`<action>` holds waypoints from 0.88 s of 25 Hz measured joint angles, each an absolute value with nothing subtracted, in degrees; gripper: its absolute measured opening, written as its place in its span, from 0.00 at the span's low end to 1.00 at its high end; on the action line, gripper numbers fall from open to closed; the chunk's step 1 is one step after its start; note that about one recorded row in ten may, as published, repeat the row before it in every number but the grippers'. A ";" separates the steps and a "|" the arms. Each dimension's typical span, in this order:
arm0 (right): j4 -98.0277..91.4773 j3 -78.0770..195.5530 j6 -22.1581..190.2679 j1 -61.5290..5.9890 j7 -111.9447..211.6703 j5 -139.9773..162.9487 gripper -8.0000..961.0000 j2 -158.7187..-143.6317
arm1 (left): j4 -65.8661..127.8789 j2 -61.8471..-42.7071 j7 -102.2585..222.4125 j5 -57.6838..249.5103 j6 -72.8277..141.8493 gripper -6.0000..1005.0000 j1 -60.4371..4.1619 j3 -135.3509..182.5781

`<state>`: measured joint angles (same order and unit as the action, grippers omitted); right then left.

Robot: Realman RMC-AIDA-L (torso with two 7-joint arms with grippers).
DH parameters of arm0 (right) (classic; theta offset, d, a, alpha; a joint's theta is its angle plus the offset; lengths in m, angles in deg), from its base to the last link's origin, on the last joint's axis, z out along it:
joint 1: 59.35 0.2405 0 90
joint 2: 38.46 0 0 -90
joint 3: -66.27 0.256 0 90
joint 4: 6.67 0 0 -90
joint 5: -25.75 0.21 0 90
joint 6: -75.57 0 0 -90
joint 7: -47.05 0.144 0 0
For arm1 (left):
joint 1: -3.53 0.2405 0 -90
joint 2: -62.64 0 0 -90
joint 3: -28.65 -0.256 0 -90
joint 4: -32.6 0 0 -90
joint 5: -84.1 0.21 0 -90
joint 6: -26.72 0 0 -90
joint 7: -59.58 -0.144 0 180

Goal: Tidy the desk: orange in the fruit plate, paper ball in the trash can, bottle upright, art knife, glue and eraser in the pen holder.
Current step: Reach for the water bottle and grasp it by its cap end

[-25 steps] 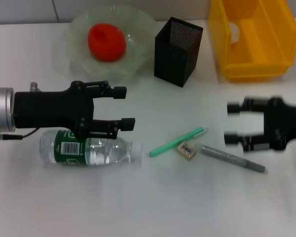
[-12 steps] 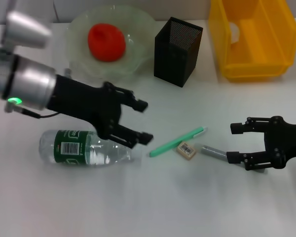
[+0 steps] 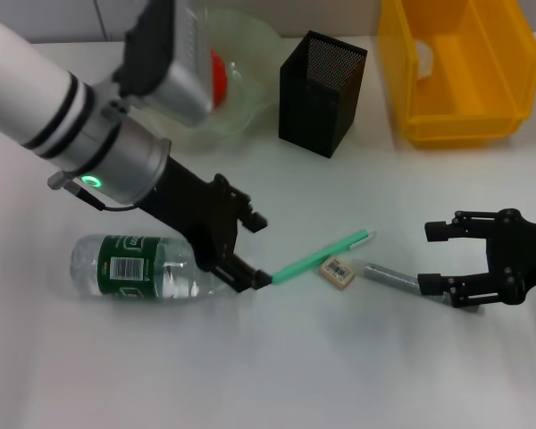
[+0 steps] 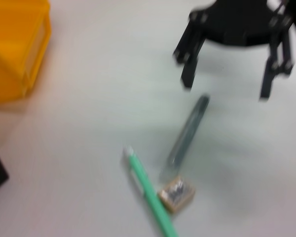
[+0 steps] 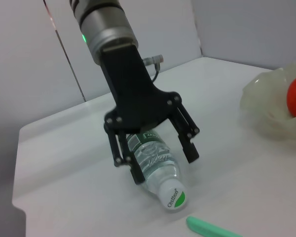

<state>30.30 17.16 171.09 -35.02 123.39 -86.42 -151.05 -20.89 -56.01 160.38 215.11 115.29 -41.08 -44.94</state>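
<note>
Left arm (image 3: 89, 134) covers most of orange (image 3: 218, 70) and near side of plate (image 3: 250, 54). Yellow bin (image 3: 456, 63) cut by top edge. Knife (image 3: 389, 275) far end hidden under right claw (image 3: 439, 259). Left wrist view blurred; eraser (image 4: 176, 193) label unreadable.

The lying water bottle (image 3: 156, 266) carries a green label with a white barcode patch (image 3: 126, 267); its digits are too small to read. Its cap (image 5: 175, 198) bears black lettering that looks like "C'estbon". Beside the green pen, the eraser (image 3: 337, 272) shows an unreadable barcode.
</note>
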 joint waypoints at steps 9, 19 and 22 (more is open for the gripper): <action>30.92 17.69 171.15 -35.09 123.89 -86.49 0.85 -151.14 | -20.96 -56.17 163.64 219.62 112.04 0.73 -42.02 -51.14; 31.21 17.66 170.93 -35.02 124.16 -86.49 0.85 -151.39 | -21.01 -56.31 163.74 220.92 109.31 0.73 -41.83 -56.63; 31.22 17.66 170.93 -34.96 124.36 -86.49 0.85 -151.40 | -21.01 -56.38 163.74 221.22 109.21 0.73 -41.97 -57.26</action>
<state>31.22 17.66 170.93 -34.96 124.36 -86.49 -151.40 -21.01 -56.38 163.74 221.22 109.21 -41.97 -57.26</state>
